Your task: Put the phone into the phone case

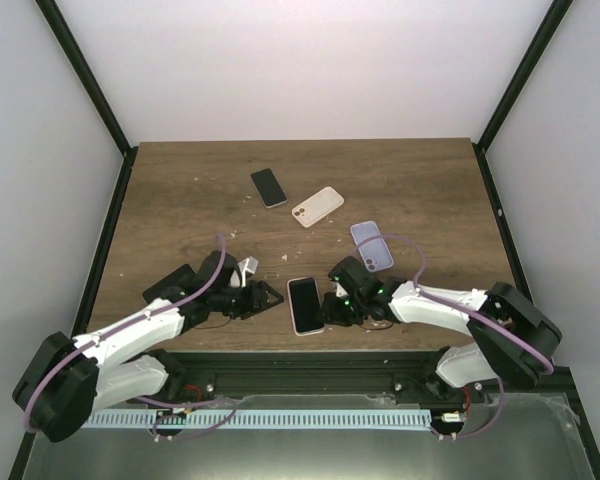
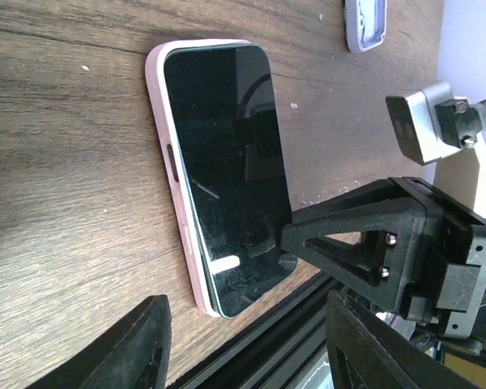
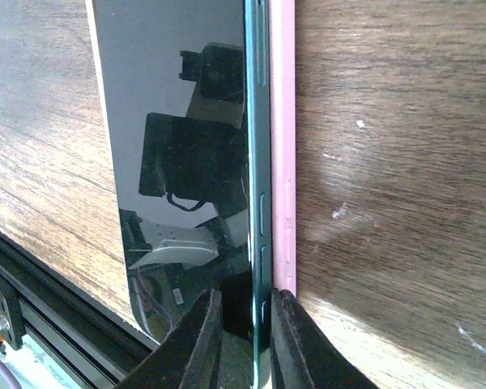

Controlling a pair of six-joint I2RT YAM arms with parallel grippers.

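The phone (image 1: pixel 303 305) lies screen up in a pink phone case (image 2: pixel 164 121) near the table's front edge. In the right wrist view its dark green side (image 3: pixel 257 121) stands raised above the pink rim (image 3: pixel 282 121). My right gripper (image 3: pixel 246 298) is nearly closed astride that raised edge, one finger on the glass and the other against the phone's side by the rim. It reaches in from the right (image 1: pixel 332 303). My left gripper (image 2: pixel 247 324) is open just left of the phone (image 2: pixel 227 162), with nothing between its fingers.
A black phone (image 1: pixel 269 187), a cream case (image 1: pixel 317 207) and a lavender case (image 1: pixel 371 245) lie farther back on the wooden table (image 1: pixel 180 200). A black rail (image 2: pixel 259 340) marks the front edge right beside the phone's near corner.
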